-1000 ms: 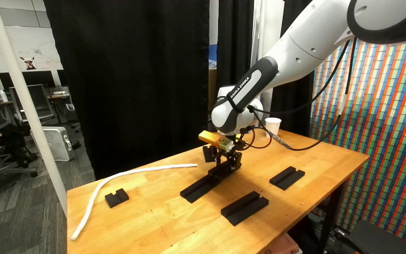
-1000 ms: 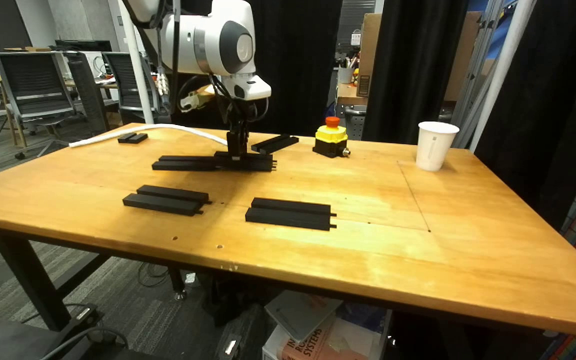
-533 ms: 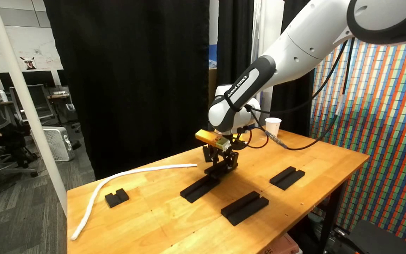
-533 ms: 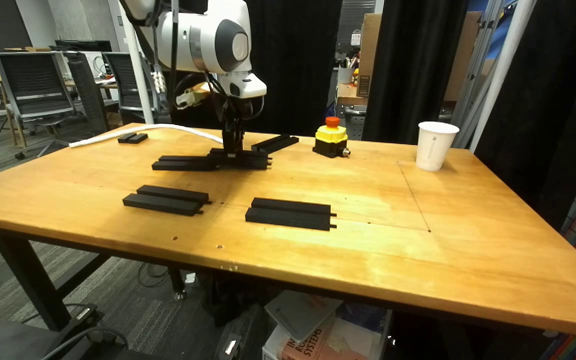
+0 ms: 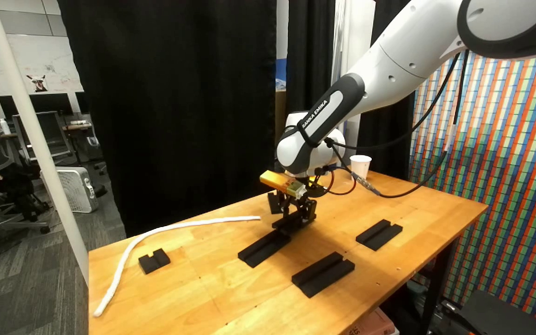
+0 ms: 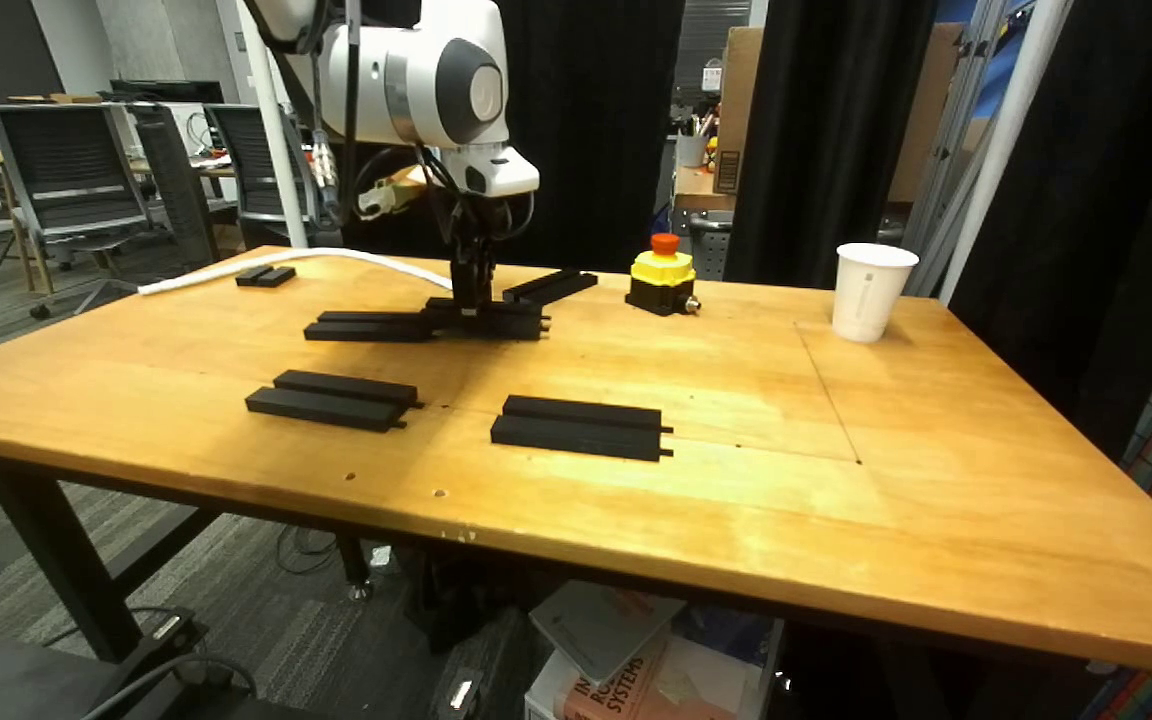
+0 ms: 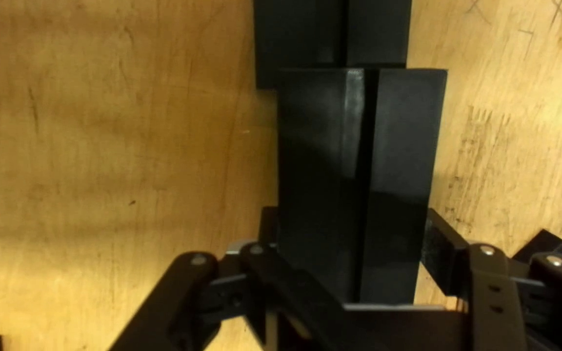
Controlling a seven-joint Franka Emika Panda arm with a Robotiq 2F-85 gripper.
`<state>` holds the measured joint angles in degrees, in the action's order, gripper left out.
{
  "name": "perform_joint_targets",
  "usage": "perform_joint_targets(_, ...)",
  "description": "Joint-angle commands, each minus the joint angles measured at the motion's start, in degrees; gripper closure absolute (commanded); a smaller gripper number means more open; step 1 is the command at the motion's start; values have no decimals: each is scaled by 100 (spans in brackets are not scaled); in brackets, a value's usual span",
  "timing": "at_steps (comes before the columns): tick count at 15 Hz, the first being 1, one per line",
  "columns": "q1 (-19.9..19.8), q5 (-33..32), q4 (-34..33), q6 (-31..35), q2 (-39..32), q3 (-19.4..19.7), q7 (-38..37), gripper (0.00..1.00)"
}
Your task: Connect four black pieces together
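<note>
The tabletop (image 6: 836, 540) looks like wood, lightly glossy and scuffed with fine scratches. The black pieces (image 6: 576, 437) look like smooth matt plastic; the held black piece (image 7: 315, 141) takes a soft sheen. Metal screw heads (image 7: 487, 250) stud the matt hand (image 7: 351, 236). The curtain (image 5: 170, 116) resembles matt cloth, the cup (image 6: 869, 292) smooth paper.

In an exterior view, clocked from its centre, the four black pieces (image 5: 326, 279) between 4 and 6 o'clock match the gripper (image 5: 298, 216) at 5 o'clock, also black; the tabletop (image 5: 203, 288) is honey-brown with wood grain, and the cable (image 5: 165, 228) at 8 o'clock is white. The wall covering (image 5: 505, 139) at 3 o'clock carries a grid of red, green, blue and cream rectangles. In an exterior view, the stop button (image 6: 663, 267) between 1 and 2 o'clock is red over yellow over black.
</note>
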<state>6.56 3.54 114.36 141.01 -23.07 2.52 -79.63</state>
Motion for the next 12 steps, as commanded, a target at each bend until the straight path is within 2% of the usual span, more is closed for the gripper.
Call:
perform_joint_targets(1,61,-150,68,7,71,142,-79,55)
perform_joint_targets(12,143,-399,51,-49,-59,202,-64,55)
